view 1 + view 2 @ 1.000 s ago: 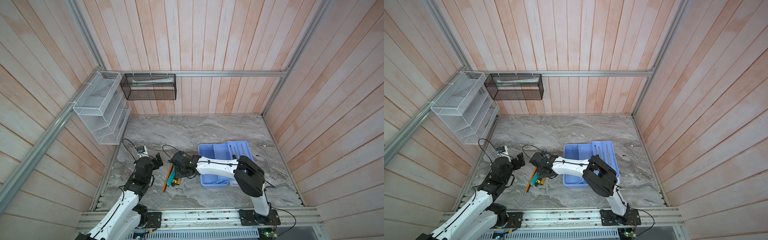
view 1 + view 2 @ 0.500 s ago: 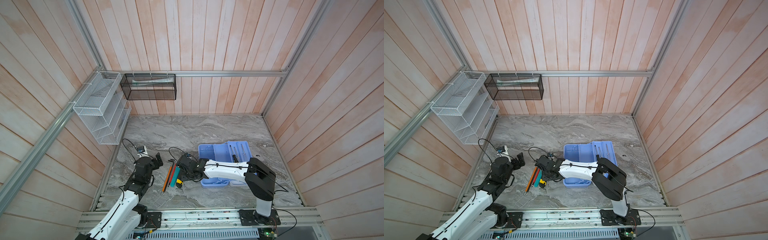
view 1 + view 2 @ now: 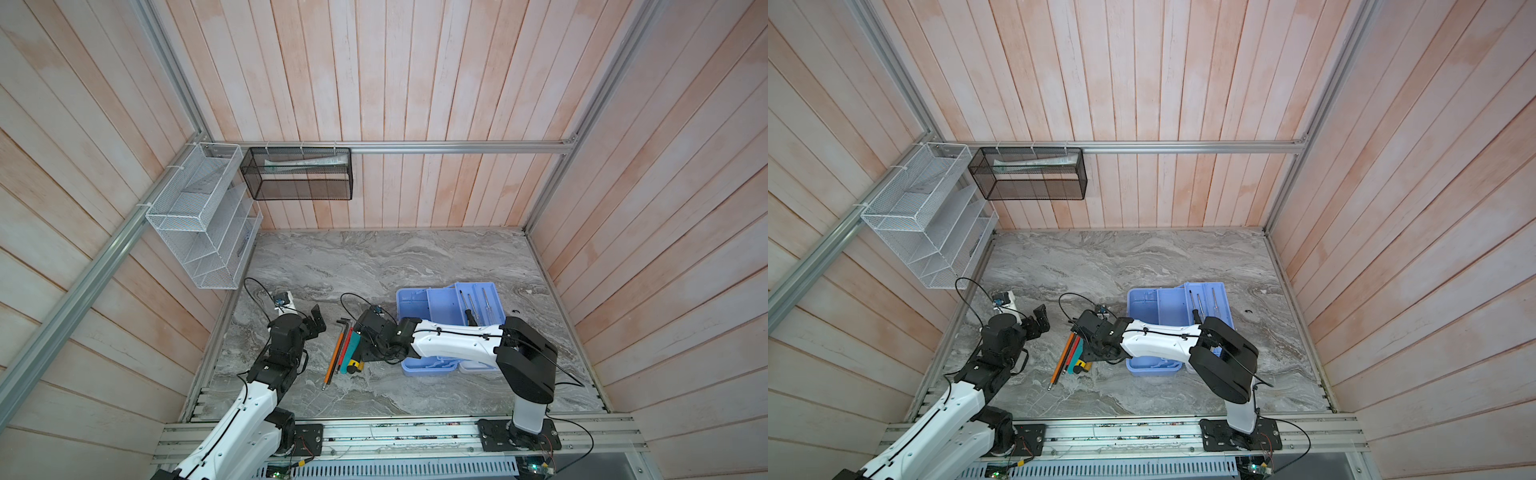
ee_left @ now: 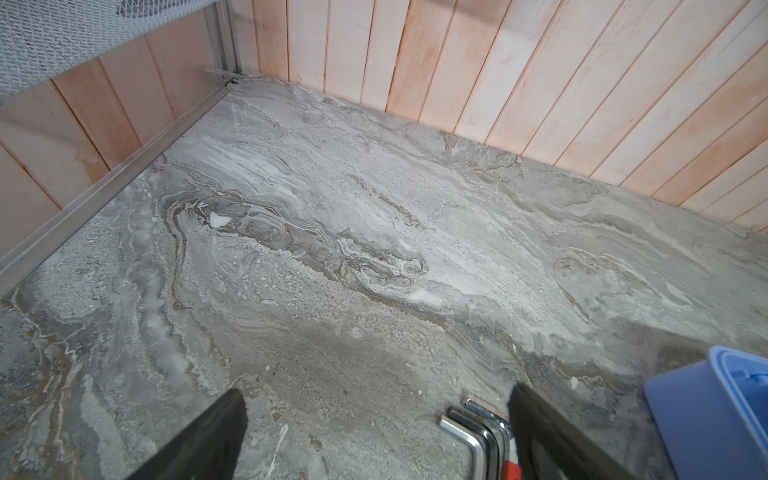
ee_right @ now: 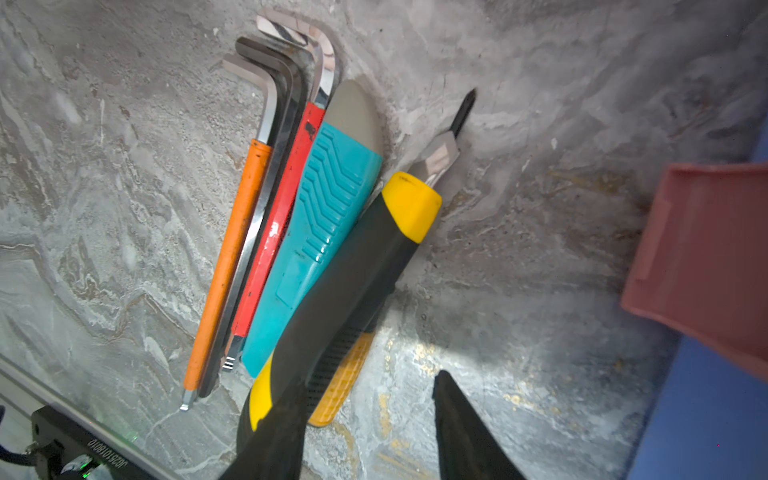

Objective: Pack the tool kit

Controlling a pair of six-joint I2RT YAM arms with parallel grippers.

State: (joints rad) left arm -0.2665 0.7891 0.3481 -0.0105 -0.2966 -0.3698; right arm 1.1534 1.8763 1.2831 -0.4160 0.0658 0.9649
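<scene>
Right tool: My right tool sits low over the loose tools with its jaws apart and nothing clamped. The screwdriver handle lies against one finger, and the other finger stands clear.
Left tool: My left tool is wide open and empty over the bare table, just beside the bent ends of the hex keys.
Where things lie: The loose tools lie touching in a tight row on the table, near the open blue case. Thin screwdrivers are in its tray.
Screwdriver: It looks stiff, with some weight and a rubbery handle that should grip well. I would pinch the black mid-handle. It lies partly across the cutter, so it may roll.
Cutter: It is probably light, hard plastic. The ribbed teal part looks like the surest hold, taken across its width.
Hex keys: These are thin, smooth steel lying flat, so they look the hardest to pinch. I would take them by the coloured sleeves, one at a time.
</scene>
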